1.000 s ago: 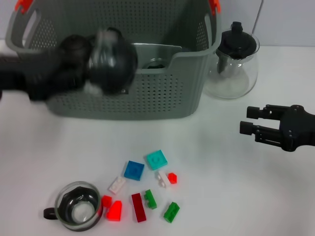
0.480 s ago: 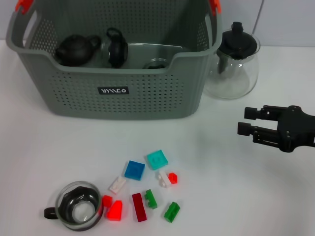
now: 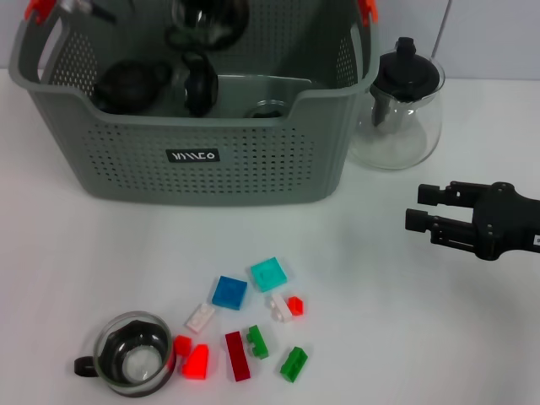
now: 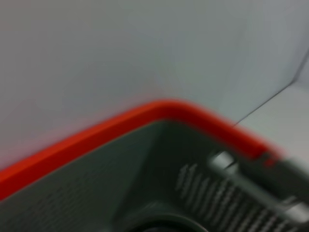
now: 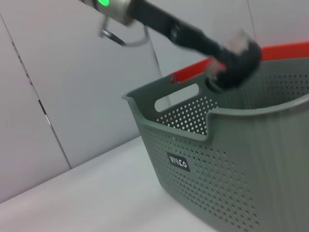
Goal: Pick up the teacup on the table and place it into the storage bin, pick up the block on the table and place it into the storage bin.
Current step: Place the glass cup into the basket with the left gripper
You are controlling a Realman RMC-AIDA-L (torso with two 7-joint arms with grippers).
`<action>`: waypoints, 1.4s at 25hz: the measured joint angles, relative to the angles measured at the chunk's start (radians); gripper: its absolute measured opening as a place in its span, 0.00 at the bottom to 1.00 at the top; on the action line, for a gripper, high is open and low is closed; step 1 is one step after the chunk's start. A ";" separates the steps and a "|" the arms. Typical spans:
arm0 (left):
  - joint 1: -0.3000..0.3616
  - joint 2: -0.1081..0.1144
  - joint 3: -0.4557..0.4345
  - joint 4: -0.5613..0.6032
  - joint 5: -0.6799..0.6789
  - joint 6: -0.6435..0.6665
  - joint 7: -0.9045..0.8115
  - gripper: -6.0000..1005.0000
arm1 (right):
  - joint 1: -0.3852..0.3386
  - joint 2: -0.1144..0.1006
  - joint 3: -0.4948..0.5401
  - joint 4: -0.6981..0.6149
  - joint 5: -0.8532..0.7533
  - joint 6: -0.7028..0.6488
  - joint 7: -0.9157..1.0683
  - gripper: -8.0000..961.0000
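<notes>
1. White tabletop everywhere, with a pale wall behind it, and the big grey perforated plastic storage bin with orange clips sat at the far side, left of centre.

2. The clear glass teacup with a black handle was on the table at the near left, nowhere near the bin. The small plastic blocks were scattered just right of it, a red one touching or nearly touching the cup.

3. The left gripper hung over the far part of the bin, blurred. Its fingers were nearly together, most likely holding something.

4. The right gripper hovered off to the right above bare table, fingers apart, holding nothing.

5. What could go wrong, my guess: the blocks are tiny and bunched together, so a grab at one could knock its neighbours or pinch two at once. The red one by the cup could get shoved when the cup is picked up. The clear glass teapot with a black lid stood just right of the bin, so a wide swing from the right arm might clip it.

6. View differences: only the head view had the cup, blocks and teapot. The right wrist view showed the left arm reaching over the bin's rim from the side. The left wrist view gave just an orange-edged bin corner and wall.
</notes>
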 joint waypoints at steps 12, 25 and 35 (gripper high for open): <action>-0.050 -0.117 0.150 -0.116 0.355 -0.241 -0.077 0.05 | 0.003 -0.002 -0.001 0.015 0.000 0.012 -0.001 0.59; -0.050 -0.132 0.200 -0.192 0.362 -0.325 -0.092 0.05 | 0.008 -0.006 0.001 0.044 0.000 0.016 -0.008 0.59; 0.070 -0.168 0.070 0.107 0.245 -0.198 -0.078 0.38 | 0.010 -0.010 0.002 0.056 0.000 0.029 -0.014 0.59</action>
